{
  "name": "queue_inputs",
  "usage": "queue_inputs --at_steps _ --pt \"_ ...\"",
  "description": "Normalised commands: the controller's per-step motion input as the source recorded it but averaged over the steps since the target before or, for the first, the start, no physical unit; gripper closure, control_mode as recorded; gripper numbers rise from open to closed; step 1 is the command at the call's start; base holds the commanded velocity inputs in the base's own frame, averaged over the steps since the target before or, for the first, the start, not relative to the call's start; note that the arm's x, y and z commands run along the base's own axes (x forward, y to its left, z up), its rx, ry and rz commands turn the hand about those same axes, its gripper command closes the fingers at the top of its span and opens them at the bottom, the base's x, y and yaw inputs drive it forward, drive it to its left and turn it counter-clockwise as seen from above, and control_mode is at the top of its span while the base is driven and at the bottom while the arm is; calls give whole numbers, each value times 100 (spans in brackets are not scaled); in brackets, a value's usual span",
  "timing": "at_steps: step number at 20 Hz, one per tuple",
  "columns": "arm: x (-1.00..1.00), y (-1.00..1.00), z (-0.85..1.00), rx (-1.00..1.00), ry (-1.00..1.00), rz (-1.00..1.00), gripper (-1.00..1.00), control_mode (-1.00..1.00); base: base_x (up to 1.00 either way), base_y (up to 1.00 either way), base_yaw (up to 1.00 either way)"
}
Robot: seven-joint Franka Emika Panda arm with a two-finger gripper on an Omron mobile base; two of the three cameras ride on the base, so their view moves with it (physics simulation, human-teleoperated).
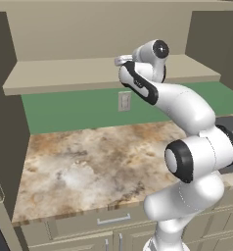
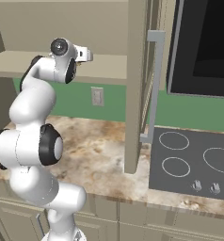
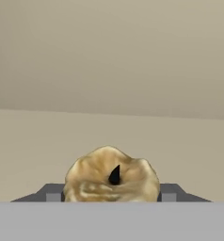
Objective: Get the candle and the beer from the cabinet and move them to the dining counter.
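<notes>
In the hand view the candle [image 3: 111, 176], a small golden-brown lump with a dark wick, sits on the beige cabinet shelf [image 3: 48, 141]. It lies right between my two dark fingertips [image 3: 52, 193], which press against its left and right sides. My gripper [image 3: 111, 194] is shut on it. From the left base view the arm reaches up over the shelf [image 1: 64, 76], with the hand [image 1: 122, 61] at the shelf's level. The right base view shows the same hand [image 2: 85, 54] above the shelf [image 2: 109, 68]. The beer and the dining counter are out of view.
An open cabinet door [image 2: 135, 84] with a long grey handle [image 2: 154, 84] hangs just right of the arm. Below lie a marbled stone worktop [image 1: 89, 162] and a black cooktop [image 2: 194, 160]. A white wall socket [image 1: 124, 101] sits on the green wall.
</notes>
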Motion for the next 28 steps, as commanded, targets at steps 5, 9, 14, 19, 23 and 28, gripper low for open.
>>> queue_inputs --at_steps 5,9,14,19,23,28 --pt "0 0 0 0 0 0 100 -100 0 0 0" --pt "0 0 0 0 0 0 100 -100 0 0 0" --pt "-1 0 5 0 0 0 100 -100 0 0 0" --pt "-7 0 4 0 0 0 100 -100 0 0 0" --pt "-3 0 0 0 0 0 100 -100 0 0 0" --pt "-8 -3 0 0 0 0 100 -100 0 0 0"
